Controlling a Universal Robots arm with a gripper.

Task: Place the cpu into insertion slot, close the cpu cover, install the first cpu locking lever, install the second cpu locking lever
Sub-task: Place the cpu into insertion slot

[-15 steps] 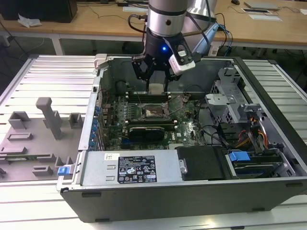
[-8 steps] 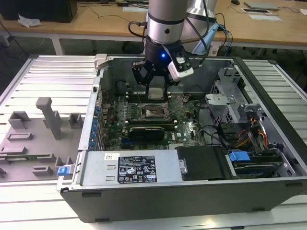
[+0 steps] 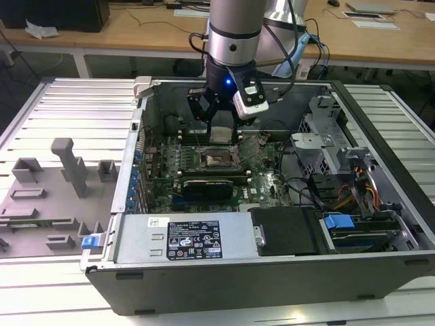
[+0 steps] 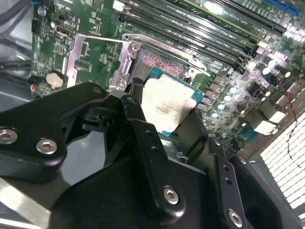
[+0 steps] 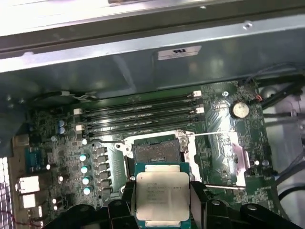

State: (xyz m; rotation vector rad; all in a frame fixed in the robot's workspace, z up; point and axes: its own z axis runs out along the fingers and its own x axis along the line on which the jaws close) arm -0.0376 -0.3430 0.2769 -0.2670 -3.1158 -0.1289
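The gripper (image 3: pixel 221 134) hangs inside the open computer case (image 3: pixel 380 261), above the green motherboard (image 3: pixel 265 180). Its black fingers (image 5: pixel 198 196) are clamped on the cpu (image 5: pixel 162 193), one on each of two opposite edges. The chip's pale silver top faces the cameras in both wrist views.

The chip is not seated. In the first wrist view it covers the near edge of the insertion slot (image 5: pixel 155 152), and most of the shiny contact field beyond it lies bare. In the second wrist view the contact field (image 4: pixel 159 64) shows past the far edge of the chip (image 4: pixel 169 107).

The cpu cover (image 5: pixel 229 160) is swung open and lies beside the slot (a silvery frame with its window over the green board). Just past it is a round coin cell (image 5: pixel 239 109). A row of long memory slots (image 5: pixel 143 112) runs along the slot's far side.

In the exterior view the slot (image 3: pixel 219 160) sits directly under the gripper. A metal power supply box (image 3: pixel 183 238) fills the case's near edge. A grey parts fixture (image 3: pixel 54 183) lies outside the case, at the exterior view's left.
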